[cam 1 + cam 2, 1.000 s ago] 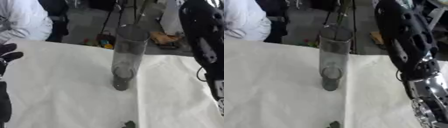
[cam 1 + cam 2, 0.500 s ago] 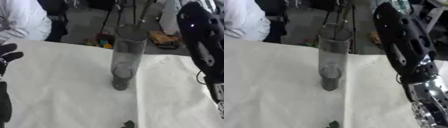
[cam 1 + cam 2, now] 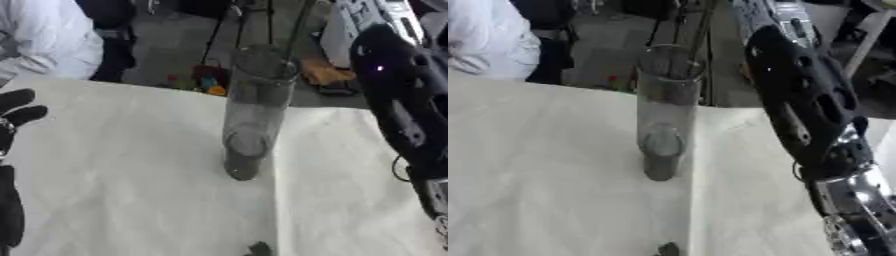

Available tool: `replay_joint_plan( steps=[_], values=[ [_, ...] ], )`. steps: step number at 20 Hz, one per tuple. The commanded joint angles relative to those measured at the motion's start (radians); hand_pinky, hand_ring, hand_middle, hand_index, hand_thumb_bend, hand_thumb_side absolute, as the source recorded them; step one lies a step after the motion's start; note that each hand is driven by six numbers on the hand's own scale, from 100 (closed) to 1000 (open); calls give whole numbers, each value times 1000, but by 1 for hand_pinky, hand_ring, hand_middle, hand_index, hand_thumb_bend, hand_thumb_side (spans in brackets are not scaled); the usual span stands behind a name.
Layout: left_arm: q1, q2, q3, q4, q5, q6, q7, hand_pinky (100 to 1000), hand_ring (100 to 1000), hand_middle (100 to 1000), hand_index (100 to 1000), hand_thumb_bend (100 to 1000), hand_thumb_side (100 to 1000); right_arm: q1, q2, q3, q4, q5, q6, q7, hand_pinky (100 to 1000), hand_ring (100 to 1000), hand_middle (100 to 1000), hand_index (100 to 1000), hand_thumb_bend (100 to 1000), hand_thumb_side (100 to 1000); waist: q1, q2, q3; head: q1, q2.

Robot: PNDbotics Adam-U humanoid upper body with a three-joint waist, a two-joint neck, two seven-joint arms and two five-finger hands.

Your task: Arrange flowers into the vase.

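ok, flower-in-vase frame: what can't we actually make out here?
- Right hand: in neither view; only the right arm shows, running off the bottom right edge.
- Flowers: thin stems rise above the vase; the top edge cuts them off, so no blooms are visible.
- Small dark thing: cut by the bottom edge, unidentifiable.
- Left hand: fingers show at the left edge of the left eye view, the rest cropped.

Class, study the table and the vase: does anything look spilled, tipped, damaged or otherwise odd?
Nothing looks spilled or broken. The clear vase stands upright on the white tablecloth. Only oddity: no flowers show in it, and one small dark thing lies at the near edge.
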Motion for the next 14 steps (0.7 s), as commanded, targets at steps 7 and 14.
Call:
replay_joint_plan(
  steps=[7,14],
  values=[
    [-20,-2,-1,-16,4,0,-2,696,722,783,864,278,943,-1,-26,-15,-25,-11,17,14,100,100,100,116,351,328,6,-14,4,3,-18],
    [-22,-6,-3,-16,7,-1,-6,698,723,784,864,276,944,7,-17,-20,-38,-41,28,25,100,100,100,115,346,331,5,-7,9,1,-27]
  ],
)
